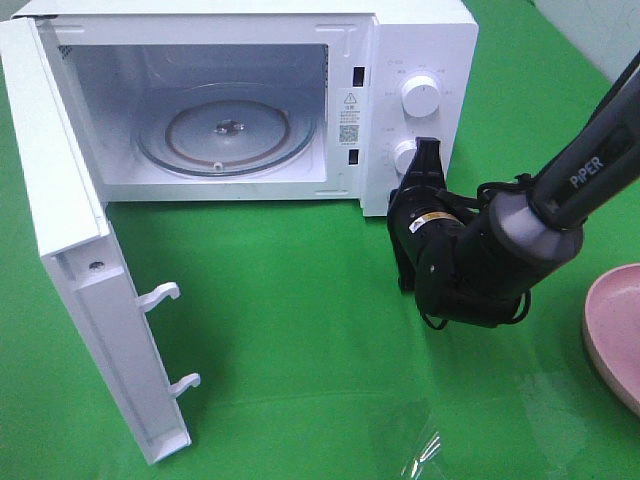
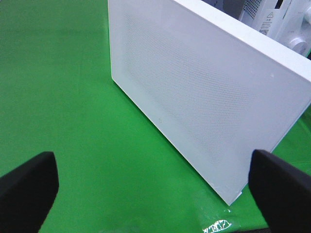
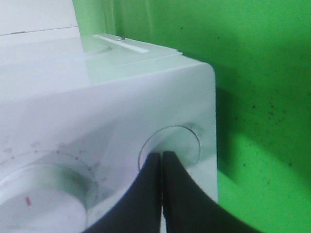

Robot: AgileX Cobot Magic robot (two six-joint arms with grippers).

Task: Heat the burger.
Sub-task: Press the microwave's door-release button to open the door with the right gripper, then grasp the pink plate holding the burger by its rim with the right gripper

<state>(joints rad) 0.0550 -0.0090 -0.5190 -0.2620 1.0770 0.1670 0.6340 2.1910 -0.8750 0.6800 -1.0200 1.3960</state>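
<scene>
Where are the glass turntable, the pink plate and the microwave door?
glass turntable (image 1: pixel 227 130), high view, its centre.
pink plate (image 1: pixel 615 330), high view, bare inner surface.
microwave door (image 2: pixel 194 92), left wrist view, meshed outer face.

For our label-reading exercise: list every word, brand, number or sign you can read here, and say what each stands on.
"PIPER": on the right arm.
Warning triangle: on a sticker on the microwave door frame; its print is too small.
Second sticker below it: too small.
Marks round the upper knob and lower knob: too small.
Small label on that arm's black wrist: unreadable.
</scene>
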